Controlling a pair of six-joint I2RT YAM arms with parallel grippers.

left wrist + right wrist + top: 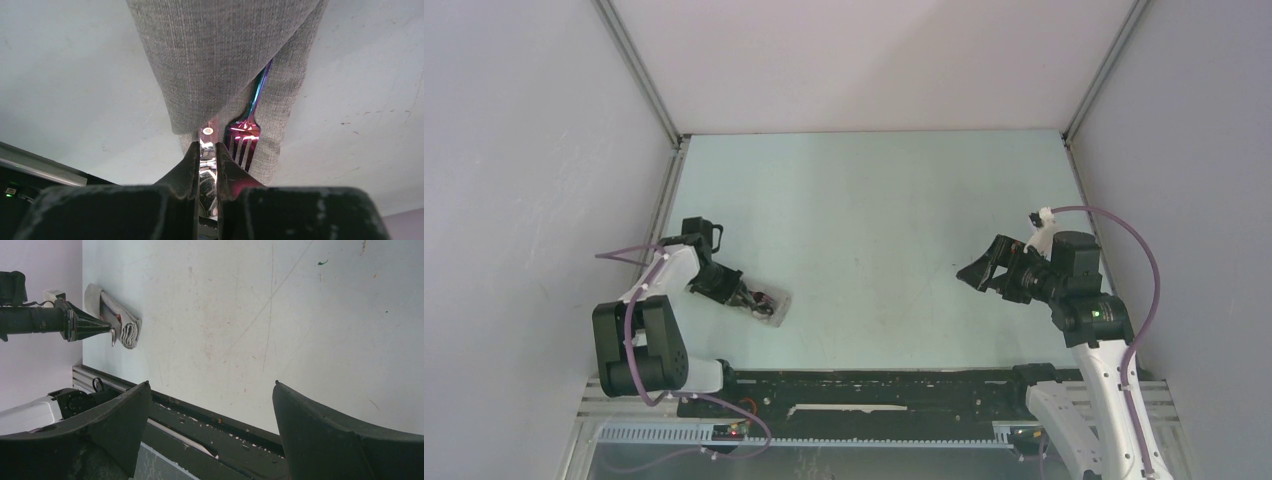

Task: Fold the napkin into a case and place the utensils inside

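Though a blur from above, fork (pixel 243 142) in case (pixel 225 60) up close; left gripper (pixel 206 155) tight on spoon (pixel 207 137), right gripper (pixel 212 385) apart.

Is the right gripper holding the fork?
No, the right gripper is open and empty; the fork lies tucked in the cloth case.

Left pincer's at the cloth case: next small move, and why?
Probably ease the left pincer forward to slide the spoon deeper into the case: it is shut on the spoon at the opening, and the fork already sits partly tucked in beside it.
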